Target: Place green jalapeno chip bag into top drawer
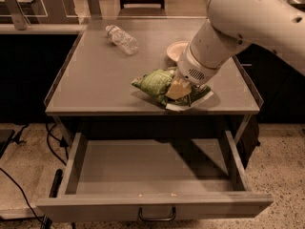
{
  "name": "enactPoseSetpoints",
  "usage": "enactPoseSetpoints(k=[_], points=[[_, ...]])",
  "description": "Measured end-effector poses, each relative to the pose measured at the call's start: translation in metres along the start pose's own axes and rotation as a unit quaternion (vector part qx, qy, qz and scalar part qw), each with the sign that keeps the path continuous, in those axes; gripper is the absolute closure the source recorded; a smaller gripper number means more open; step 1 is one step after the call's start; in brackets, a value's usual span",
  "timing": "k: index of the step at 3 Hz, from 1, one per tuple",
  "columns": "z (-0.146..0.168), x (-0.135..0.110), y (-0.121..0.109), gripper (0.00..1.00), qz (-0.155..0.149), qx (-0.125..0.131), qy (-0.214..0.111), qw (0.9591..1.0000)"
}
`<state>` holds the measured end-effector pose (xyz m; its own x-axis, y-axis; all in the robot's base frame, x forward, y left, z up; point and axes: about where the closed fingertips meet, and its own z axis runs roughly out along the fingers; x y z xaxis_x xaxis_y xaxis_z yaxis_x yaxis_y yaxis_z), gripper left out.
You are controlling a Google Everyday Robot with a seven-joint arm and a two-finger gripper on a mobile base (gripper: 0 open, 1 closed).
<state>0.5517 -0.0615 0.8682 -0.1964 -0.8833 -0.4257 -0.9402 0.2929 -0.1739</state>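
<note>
The green jalapeno chip bag [155,84] hangs crumpled in my gripper just above the grey table top near its front right edge. My gripper [180,88] is closed on the bag's right half, at the end of the big white arm [248,23], with its tan fingers pressed into the foil. The top drawer [152,175] is pulled fully open below the table, and nothing lies inside it. Its flat front panel has a small dark bar handle [157,217] at the centre.
A clear plastic bottle [122,39] lies on its side at the table's back left. A pale bowl [177,50] sits at the back right, partly behind the arm. Cables [28,142] trail on the speckled floor at the left.
</note>
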Motion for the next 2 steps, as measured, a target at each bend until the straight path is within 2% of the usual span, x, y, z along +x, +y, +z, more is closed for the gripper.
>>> enactPoseSetpoints(k=[1,2], points=[[-0.018,0.004,0.015,1.00,-0.010,-0.017,-0.007,0.9998],[-0.033,0.013,0.044,1.00,-0.019,-0.053,-0.020,0.9982]])
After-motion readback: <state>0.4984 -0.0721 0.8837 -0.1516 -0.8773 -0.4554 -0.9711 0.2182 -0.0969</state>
